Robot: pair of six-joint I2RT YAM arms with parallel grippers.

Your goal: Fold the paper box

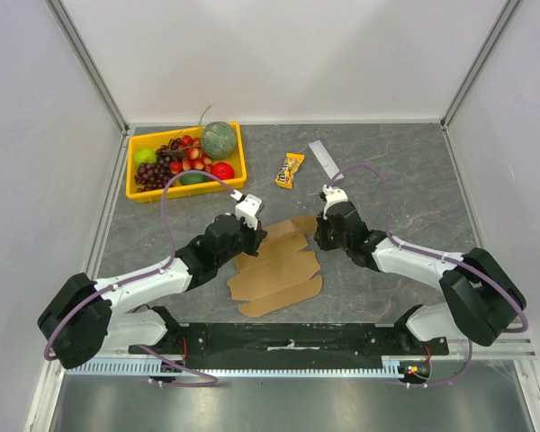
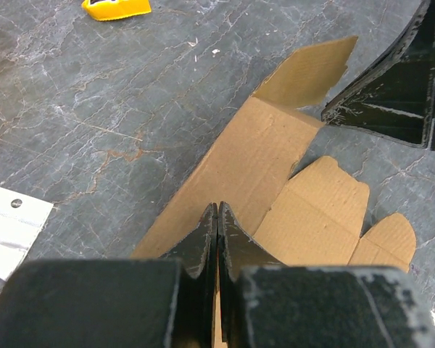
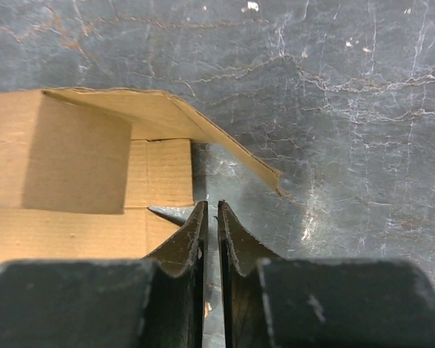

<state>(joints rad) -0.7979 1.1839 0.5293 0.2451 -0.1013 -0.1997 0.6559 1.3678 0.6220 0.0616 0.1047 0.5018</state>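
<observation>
Paper box (image 1: 274,270) of plain brown cardboard, snack packet (image 1: 290,170) beyond (lettering unreadable)

Top view: the left gripper (image 1: 255,241) and right gripper (image 1: 318,238) concealed the paper box's (image 1: 279,274) far edge. Left wrist view: a yellow item (image 2: 116,7), cropped at the top, was unidentifiable. Right wrist view: any cardboard between the fingers (image 3: 185,246) was indeterminate.

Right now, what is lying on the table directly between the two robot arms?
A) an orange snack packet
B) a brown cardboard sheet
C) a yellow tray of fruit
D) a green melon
B: the paper box, a brown cardboard sheet with flaps, lies there, while the yellow tray stands in the far left corner and the snack packet lies further back.
</observation>
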